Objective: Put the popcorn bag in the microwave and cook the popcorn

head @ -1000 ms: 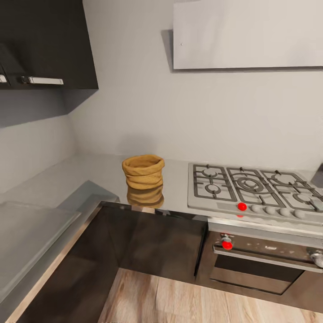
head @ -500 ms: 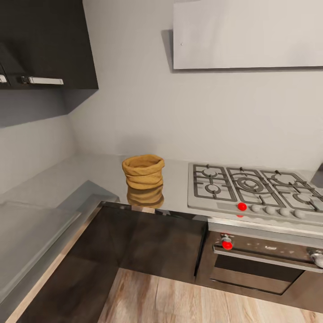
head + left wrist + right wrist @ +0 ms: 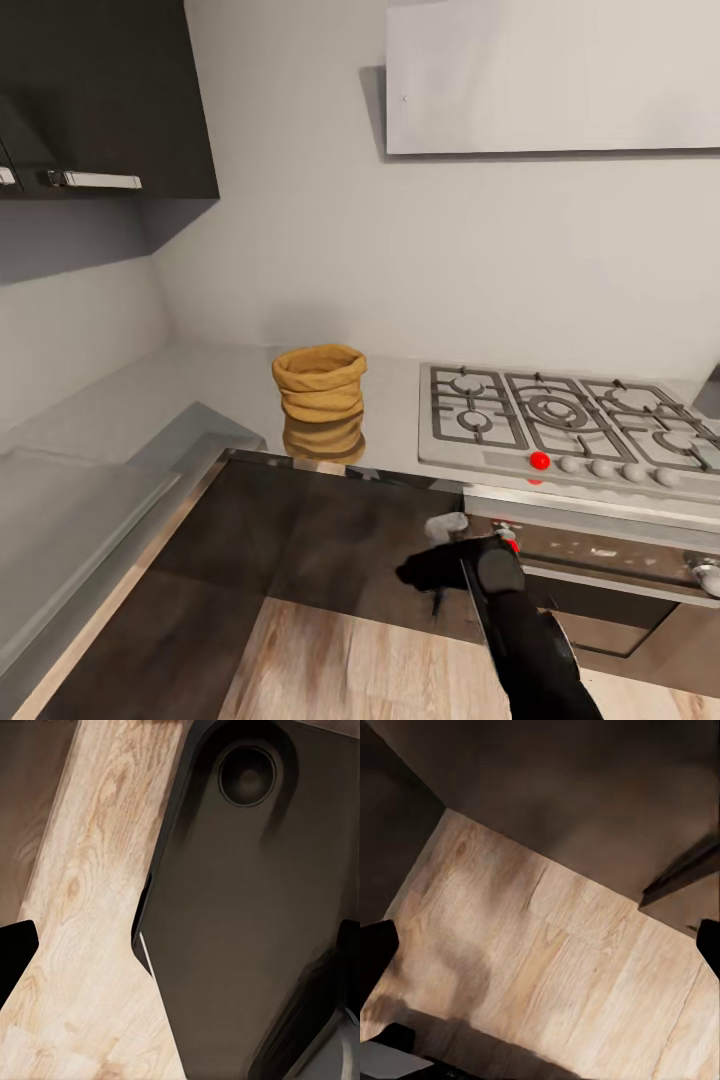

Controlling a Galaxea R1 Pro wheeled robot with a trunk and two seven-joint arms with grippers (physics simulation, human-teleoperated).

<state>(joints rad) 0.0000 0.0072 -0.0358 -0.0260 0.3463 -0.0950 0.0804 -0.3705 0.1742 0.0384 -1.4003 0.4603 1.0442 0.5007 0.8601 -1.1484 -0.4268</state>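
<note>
On the glossy grey countertop point(image 3: 200, 385), left of the steel hob point(image 3: 565, 425), sits the popcorn bag point(image 3: 319, 383), squat, mustard-tan, creased, thick-rimmed, mirrored beneath. Below, the black right gripper point(image 3: 432, 560) hangs before dark cabinet fronts point(image 3: 360, 540); whether its fingers are apart, I cannot tell.

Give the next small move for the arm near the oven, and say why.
Probably raise the right gripper up and leftward toward the squat mustard-tan paper popcorn bag. That gripper hangs below the glossy grey countertop, before the dark cabinet fronts, and the bag stands untouched.
</note>
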